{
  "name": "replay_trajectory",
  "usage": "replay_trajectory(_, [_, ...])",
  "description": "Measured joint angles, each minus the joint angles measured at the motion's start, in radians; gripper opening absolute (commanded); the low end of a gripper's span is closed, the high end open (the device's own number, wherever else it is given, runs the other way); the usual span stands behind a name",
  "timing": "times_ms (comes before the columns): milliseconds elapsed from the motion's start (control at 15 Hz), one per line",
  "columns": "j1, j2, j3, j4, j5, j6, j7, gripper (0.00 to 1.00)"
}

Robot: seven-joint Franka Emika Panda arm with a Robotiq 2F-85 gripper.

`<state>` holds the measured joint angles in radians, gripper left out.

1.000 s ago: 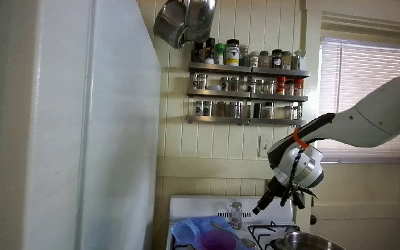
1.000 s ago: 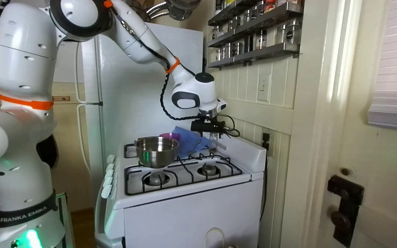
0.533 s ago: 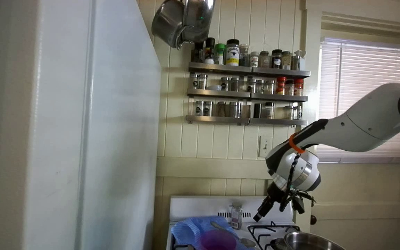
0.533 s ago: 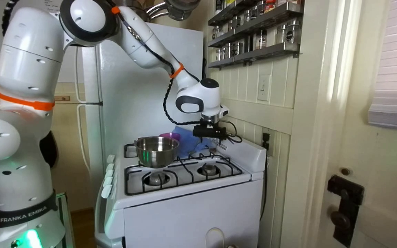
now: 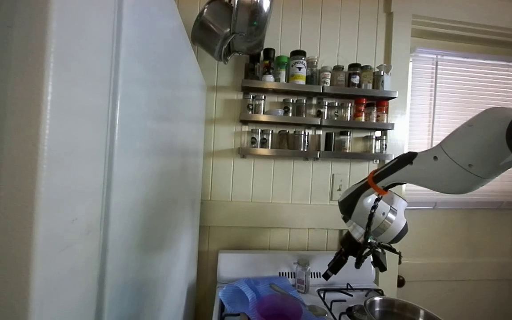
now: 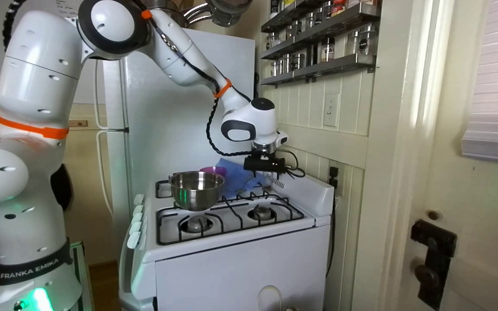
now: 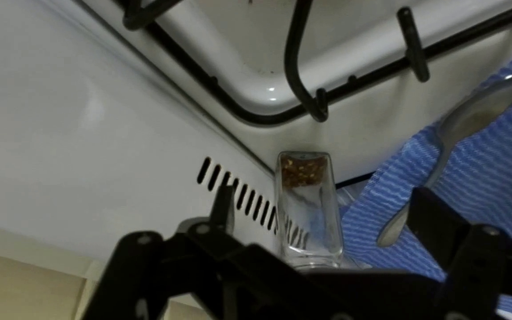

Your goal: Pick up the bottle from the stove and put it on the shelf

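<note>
In an exterior view, the white jointed arm (image 5: 374, 209) sits lower and slightly farther left than a second ago, nearer the clear, square-sided glass bottle (image 5: 302, 278) upright on the white enamel stove (image 5: 247, 266) at bottom centre, so the grasp looks close. In an exterior view, the three-tier brushed-steel wall shelf (image 6: 318, 70) at upper right awaits it. In the wrist view, the black two-fingered tool (image 7: 322, 200) is spread, pinching nothing, the bottle showing between its jaws, long axis near-vertical at lower centre, base upward, neck pointing down the frame.
</note>
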<state>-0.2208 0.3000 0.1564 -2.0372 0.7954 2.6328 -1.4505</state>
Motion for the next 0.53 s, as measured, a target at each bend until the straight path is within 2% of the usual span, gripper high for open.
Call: replay_trajectory(533, [0.005, 0.09, 0.008, 0.093, 0.073, -0.031, -0.093, 1.0])
